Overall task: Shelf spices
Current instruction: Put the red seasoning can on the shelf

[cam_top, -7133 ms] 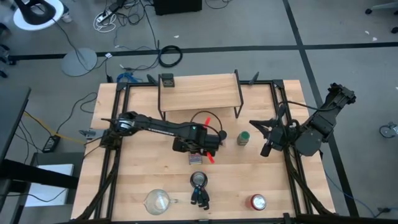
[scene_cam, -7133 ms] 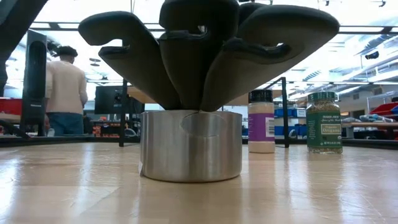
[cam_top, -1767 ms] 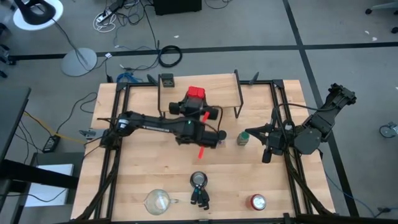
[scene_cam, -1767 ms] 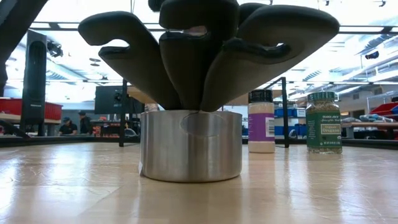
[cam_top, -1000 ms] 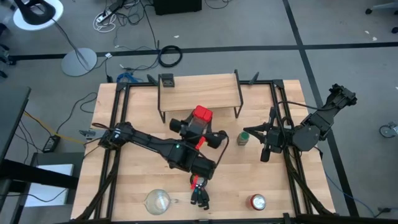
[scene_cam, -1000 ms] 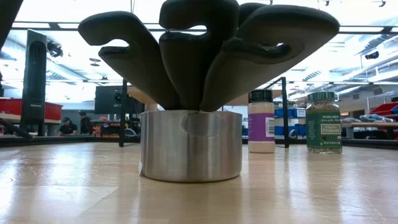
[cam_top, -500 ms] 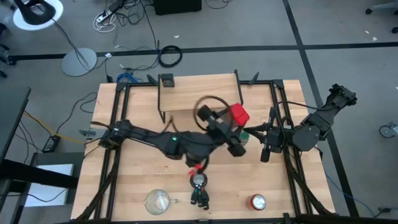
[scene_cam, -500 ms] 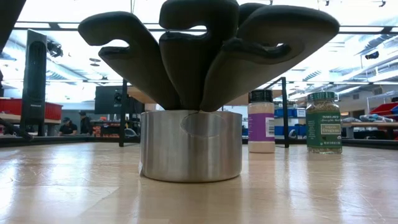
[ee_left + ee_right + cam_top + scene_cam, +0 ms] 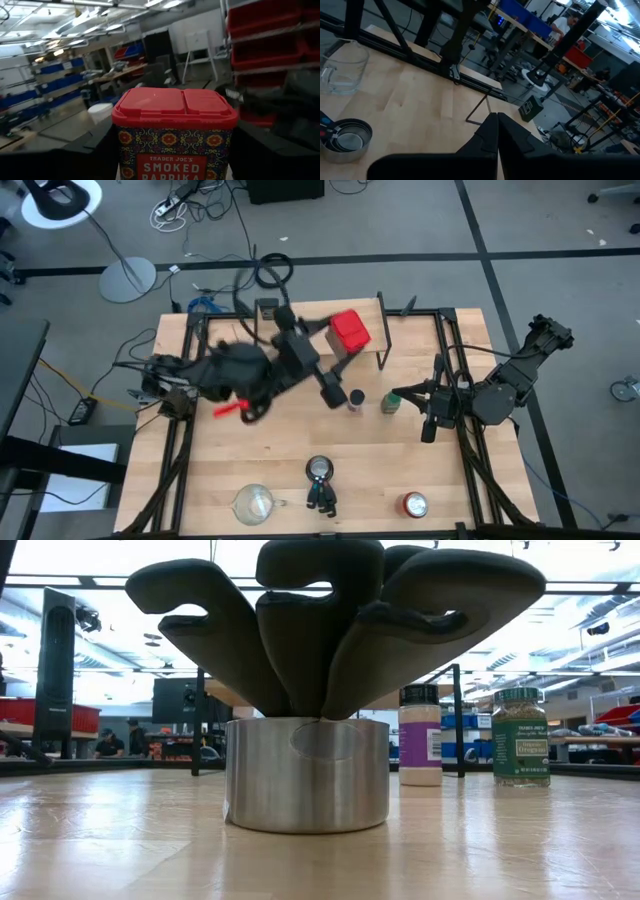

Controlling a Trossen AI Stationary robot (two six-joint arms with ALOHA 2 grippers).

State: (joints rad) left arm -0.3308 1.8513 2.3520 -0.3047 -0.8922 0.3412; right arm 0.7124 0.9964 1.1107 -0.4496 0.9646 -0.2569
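We hold the red square tin (image 9: 350, 330) in the left gripper (image 9: 338, 348), with the fingers set against its two opposite flat sides. In the left wrist view the tin (image 9: 174, 135) stands upright between them, hinged lid uppermost. In the high view it hangs over the shelf (image 9: 300, 330), toward that board's 3 o'clock end.

The relation that governs the coming move, as we judge it, is vertical: the tin's long axis points down at the board, so a move further back over the board, then a descent, should seat it. The dark olive square tin (image 9: 267, 309) already stands at the board's 11 o'clock corner, well apart.

The purple-labelled jar (image 9: 355, 399) and the green-lidded jar (image 9: 391, 402) stand on the table at about 5 o'clock from the shelf. The green one is nearer the right gripper (image 9: 428, 425), which waits at the table's 3 o'clock edge with fingers pressed together.

Materials: the tin is printed metal with a smooth plastic lid; the jars are round; the shelf top is pale wood on thin black legs.
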